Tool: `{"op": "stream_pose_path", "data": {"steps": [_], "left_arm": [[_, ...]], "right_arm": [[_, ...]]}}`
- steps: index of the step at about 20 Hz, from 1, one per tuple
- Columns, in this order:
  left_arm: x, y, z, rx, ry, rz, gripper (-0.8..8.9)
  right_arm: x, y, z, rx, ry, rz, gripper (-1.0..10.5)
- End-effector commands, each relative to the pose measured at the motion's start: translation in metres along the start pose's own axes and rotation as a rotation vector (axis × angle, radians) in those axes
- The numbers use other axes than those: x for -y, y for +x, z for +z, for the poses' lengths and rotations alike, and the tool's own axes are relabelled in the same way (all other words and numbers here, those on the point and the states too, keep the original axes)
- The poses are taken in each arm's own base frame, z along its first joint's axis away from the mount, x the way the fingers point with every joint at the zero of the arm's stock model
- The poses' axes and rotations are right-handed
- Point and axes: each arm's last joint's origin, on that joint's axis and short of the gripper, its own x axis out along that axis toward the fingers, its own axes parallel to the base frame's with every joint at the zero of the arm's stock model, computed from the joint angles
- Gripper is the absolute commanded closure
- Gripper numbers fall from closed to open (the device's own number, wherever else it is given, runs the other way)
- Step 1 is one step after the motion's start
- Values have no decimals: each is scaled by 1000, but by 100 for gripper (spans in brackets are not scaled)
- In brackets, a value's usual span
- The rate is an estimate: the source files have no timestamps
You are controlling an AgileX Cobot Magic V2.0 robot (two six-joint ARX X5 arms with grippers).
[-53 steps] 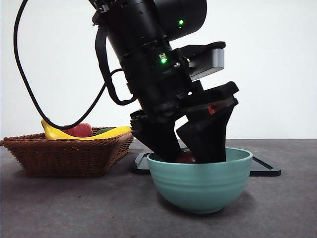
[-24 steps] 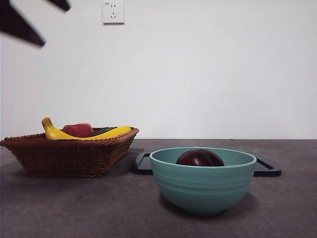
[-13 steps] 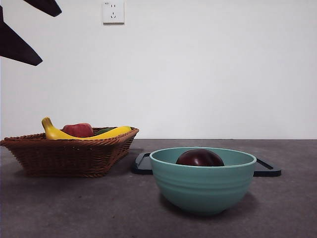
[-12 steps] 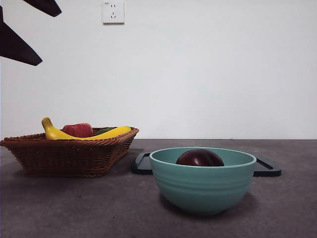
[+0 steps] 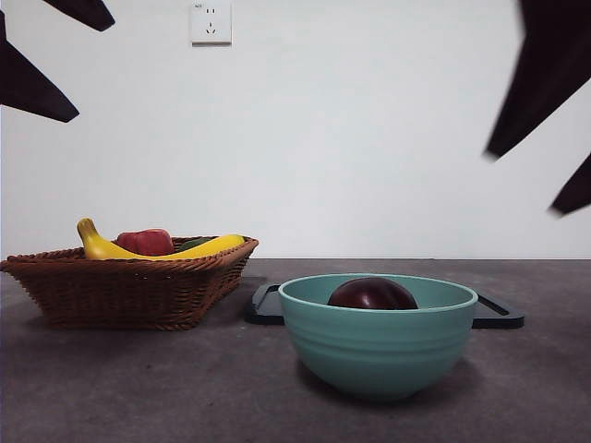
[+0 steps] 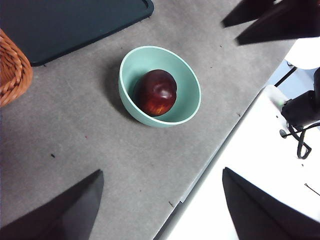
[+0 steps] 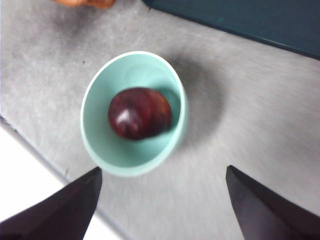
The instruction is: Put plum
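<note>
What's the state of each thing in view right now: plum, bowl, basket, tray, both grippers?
plum: lying in the bowl, free of both grippers
teal bowl: upright on the table, holding only the plum
wicker basket: upright, holding a banana and a red fruit
black tray: flat on the table behind the bowl
left gripper: open, raised to the left of the bowl
right gripper: open, raised to the right of the bowl

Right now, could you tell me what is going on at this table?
Nothing is being held. The dark maroon plum lies in the pale green ceramic bowl, in front of a black tray. Both grippers hang open, raised on either side of the bowl: the left gripper and the right gripper. The brown wicker basket beside it holds a yellow banana and a red fruit.
</note>
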Motion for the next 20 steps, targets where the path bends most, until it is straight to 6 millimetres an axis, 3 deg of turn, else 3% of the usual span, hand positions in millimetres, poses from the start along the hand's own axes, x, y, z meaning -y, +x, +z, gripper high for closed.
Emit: {"op": "stream_pose_path", "data": {"steps": [1,8,12,16,20], "left_arm": [[2,-1,3,14,11,-11,439],[2,-1,4,15,12,-11,439],[2,-1,4,15,12,-11,439],[2,-1,4,15,12,-11,439],[2,-1,4,16,16,-10,439]], "right_arm": [[0,21,7,-10,17,-17,597],[0,81,18,-53,-34,-150,666],[3,103,18,-75,-42,-173,809],[-1,110,18,-67,-65,-157,940],[-8,106,31,-22,-56,-134,940]]}}
